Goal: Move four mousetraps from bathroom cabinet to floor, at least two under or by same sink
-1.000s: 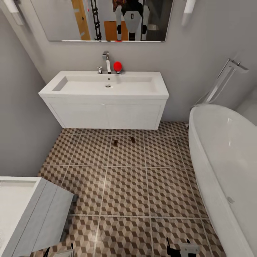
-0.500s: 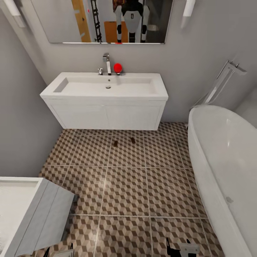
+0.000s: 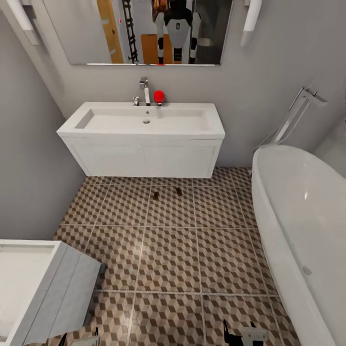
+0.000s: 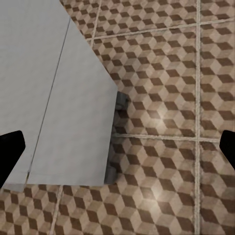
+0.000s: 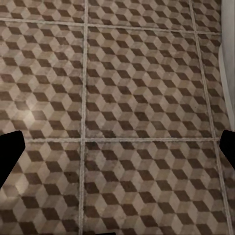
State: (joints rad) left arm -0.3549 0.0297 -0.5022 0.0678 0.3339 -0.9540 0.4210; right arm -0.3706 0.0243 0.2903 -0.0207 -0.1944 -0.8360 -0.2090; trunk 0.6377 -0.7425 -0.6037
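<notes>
Well, two small flat brown wooden mousetraps (image 3: 155, 195) (image 3: 179, 191) lie on the cube-patterned brown, beige and cream tiled bathroom floor (image 3: 168, 259), just in front of the wide white rectangular sink on its boxy white vanity (image 3: 142, 139), slightly apart from each other. From where I stand they look tiny and dark; their wire parts are too small to make out.

The left tool (image 4: 117, 147) has its black fingertips set wide apart at the edges of the left wrist view, with nothing between them but tile and the corner of a plain white tray-topped block (image 3: 43, 283). The right tool (image 5: 117, 147) is likewise spread wide and empty over bare tile.

The risk, as I judge it, is in the tight room. The smooth oval white bathtub (image 3: 302, 226) bulges in on the right and the white block sits close on the left, so a turn of the base could clip either one. Rolling forward carelessly could also run over or nudge the two traps, which are thin and light-looking and would likely skid on the glossy tile. Only two traps are in sight here, so the rest probably remain to be fetched.

A chrome tap (image 3: 144, 89) and a round red object (image 3: 158, 96) stand on the basin's rear ledge, under a flat wall mirror (image 3: 139, 29).
</notes>
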